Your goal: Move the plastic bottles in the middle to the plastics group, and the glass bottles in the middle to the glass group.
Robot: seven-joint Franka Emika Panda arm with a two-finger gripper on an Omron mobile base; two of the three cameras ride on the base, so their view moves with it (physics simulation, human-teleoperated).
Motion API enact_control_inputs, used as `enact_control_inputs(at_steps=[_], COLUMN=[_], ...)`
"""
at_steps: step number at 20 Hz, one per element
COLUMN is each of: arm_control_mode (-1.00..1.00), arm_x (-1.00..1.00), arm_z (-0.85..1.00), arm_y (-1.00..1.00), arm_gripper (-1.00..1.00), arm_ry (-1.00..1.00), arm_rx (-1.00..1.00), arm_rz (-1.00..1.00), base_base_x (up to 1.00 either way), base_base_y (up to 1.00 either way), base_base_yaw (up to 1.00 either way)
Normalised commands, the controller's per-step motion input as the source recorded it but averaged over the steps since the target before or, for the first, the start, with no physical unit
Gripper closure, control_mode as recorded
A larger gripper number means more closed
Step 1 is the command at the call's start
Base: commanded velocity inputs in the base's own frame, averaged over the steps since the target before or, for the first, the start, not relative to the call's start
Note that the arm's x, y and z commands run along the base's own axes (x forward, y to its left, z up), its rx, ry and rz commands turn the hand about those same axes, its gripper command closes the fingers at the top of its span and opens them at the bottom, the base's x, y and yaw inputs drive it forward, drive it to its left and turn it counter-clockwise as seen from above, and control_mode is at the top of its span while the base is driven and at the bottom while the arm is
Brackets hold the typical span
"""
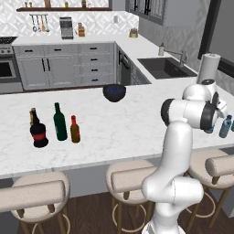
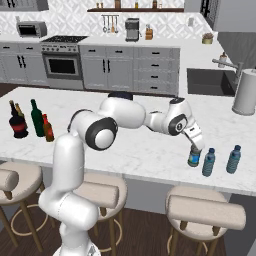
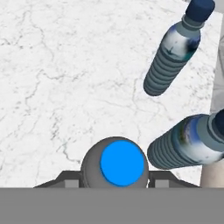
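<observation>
Blue-capped clear water bottle (image 3: pixel 118 166) pinched by jaws beside plastics group (image 2: pixel 209 162); light, slippery, grip below cap.

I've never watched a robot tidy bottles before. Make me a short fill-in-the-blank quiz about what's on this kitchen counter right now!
1. The gripper is shut on a small clear bottle whose cap is ____.
2. Right beside that bottle stand ____ light blue plastic bottles.
3. The tall green bottle stands between a squat black bottle and an ____ bottle with a red top.
4. The dark bowl rests on the ____.

Missing words: blue; two; amber; counter
</observation>
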Motion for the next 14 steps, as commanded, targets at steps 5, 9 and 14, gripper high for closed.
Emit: enact_control_inputs(at_steps=[5,9,14], arm_control_mode=[-1.00,-1.00,-1.00], arm_x=[-0.04,0.00,-0.11], arm_z=[0.00,0.12,0.41], arm_y=[0.00,0.00,0.00], arm_gripper=[-1.00,-1.00,-1.00], arm_ry=[-0.04,0.00,-0.08], arm_rx=[0.00,0.00,0.00], arm_rz=[0.00,0.00,0.00], base_base_x=[0.00,0.00,0.00], base_base_y=[0.00,0.00,0.00], base_base_yaw=[0.00,0.00,0.00])
